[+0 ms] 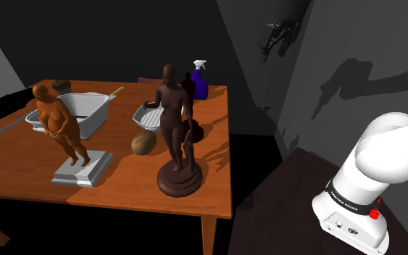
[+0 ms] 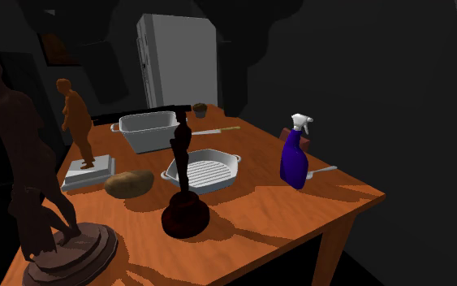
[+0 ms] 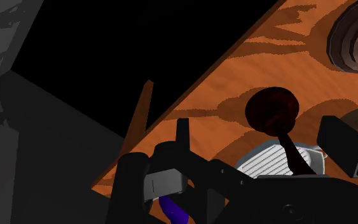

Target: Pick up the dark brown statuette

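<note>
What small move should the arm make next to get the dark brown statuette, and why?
Probably ease the gripper forward toward the small dark brown statuette: its fingers stand open, and the statuette sits ahead between them, untouched, beside the grill pan. Mind the purple spray bottle close by the gripper.

Wooden surface (image 1: 21, 166); orange figure (image 1: 59, 127) on white plinth; grey pot (image 1: 86, 112) near it; ridged pan (image 2: 206, 169), potato (image 1: 143, 143) just beside; purple spray bottle (image 2: 295, 158) near edge; grey fridge (image 2: 178, 61) beyond.
</note>
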`<action>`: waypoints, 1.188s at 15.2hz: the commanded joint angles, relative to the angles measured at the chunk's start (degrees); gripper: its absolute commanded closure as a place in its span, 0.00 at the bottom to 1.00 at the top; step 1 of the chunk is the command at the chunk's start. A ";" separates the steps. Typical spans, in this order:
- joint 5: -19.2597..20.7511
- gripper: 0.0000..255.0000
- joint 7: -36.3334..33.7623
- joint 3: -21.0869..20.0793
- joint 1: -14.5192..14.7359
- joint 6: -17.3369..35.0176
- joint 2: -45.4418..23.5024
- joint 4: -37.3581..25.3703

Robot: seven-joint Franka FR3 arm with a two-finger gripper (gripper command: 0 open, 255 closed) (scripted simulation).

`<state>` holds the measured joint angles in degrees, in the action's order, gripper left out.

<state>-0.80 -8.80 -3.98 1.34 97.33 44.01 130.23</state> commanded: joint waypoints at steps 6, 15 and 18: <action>-0.65 0.00 -2.44 -2.85 0.45 11.18 -5.77 1.78; 1.17 0.00 -7.82 -8.43 0.00 29.38 -20.01 -0.64; 3.15 0.00 -10.27 -10.42 -0.58 34.48 -25.53 -3.04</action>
<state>1.67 -17.96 -13.54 0.87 130.33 20.12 128.16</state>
